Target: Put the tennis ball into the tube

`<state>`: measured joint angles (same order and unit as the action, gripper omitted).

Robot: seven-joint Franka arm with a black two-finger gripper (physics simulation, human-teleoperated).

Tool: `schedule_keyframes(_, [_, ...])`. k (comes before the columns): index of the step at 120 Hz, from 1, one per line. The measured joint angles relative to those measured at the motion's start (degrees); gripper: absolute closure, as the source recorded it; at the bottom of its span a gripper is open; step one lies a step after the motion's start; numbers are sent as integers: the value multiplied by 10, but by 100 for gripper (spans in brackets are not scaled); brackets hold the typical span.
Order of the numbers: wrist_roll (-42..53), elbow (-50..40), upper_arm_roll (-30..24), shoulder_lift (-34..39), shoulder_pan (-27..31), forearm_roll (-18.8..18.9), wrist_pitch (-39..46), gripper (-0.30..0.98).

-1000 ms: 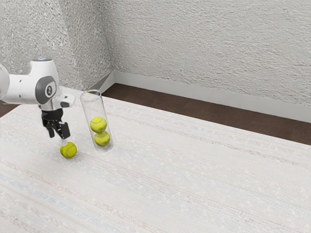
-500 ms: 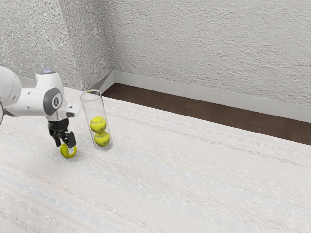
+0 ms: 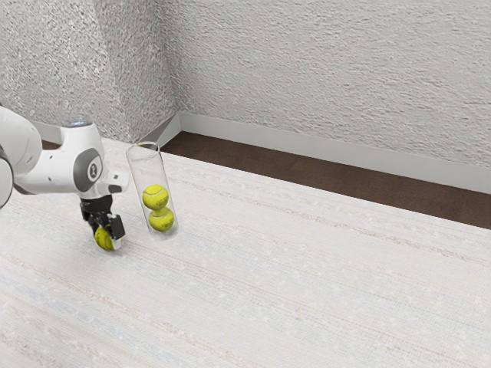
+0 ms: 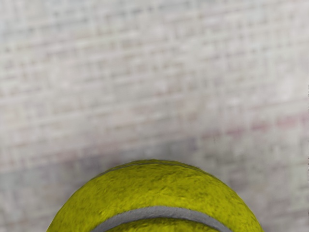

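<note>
Gripper (image 3: pixel 108 237) is low over tennis ball (image 3: pixel 102 239) on tbl (image 3: pixel 268 268); can't tell if it's clamped or apart. Tube (image 3: pixel 143 170) w/ 2 other balls (image 3: pixel 157 199) is nearby, toward exterior view's right.

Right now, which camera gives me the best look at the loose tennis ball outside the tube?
The wrist view: the loose tennis ball looms large there, its fuzz and grey seam plain, though the picture's edge cuts it off. The exterior view shows it small, partly covered by the claw, outside the clear tube.
</note>
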<state>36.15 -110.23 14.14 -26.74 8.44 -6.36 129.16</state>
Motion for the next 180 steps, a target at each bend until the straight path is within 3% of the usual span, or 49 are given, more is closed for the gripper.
schedule_keyframes(35, [-1, 0, -1, 1, 0, 0, 6, 27])
schedule_keyframes(81, [-18, 0, -1, 9, -1, 17, 9, 45])
schedule_keyframes(99, [-27, 0, -1, 22, -1, 23, 3, 59])
schedule_keyframes(131, [-50, 0, -1, 20, -1, 37, 2, 68])
schedule_keyframes(151, [-51, 0, -1, 25, -1, 27, -3, 41])
schedule_keyframes(180, [-39, 26, -2, 86, -1, 21, -43, 32])
